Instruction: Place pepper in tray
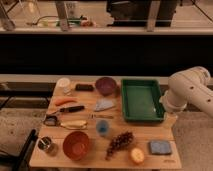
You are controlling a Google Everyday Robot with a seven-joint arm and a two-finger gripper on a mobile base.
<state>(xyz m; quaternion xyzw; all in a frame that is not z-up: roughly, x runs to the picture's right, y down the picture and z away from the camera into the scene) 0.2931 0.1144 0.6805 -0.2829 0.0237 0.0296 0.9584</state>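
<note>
Wooden planks form the table point(167, 134) we are looking down on, set before a dark wall with a window ledge above. We find the pepper point(65, 101) lying flat near the table's left edge, in the far half, with its length running roughly left to right. Just in front of it lies a black-handled tool point(73, 108), and behind it stands a white cup point(63, 83) beside a small dark block point(84, 87). Further right we see a purple bowl point(106, 85) and a crumpled grey-blue cloth point(104, 105). Nearer the front lie a pale yellow elongated item point(74, 124), a small blue cup point(102, 127), an orange-red bowl point(76, 145) and a blue-grey sponge point(160, 147). The tray point(142, 100) sits well apart from the pepper, at the table's far right, with nothing inside it. Beyond the tray's right rim we see the white arm point(190, 92) bent at the table's edge. Its gripper is only partly in sight, so we cannot tell whether it is spread or closed.
</note>
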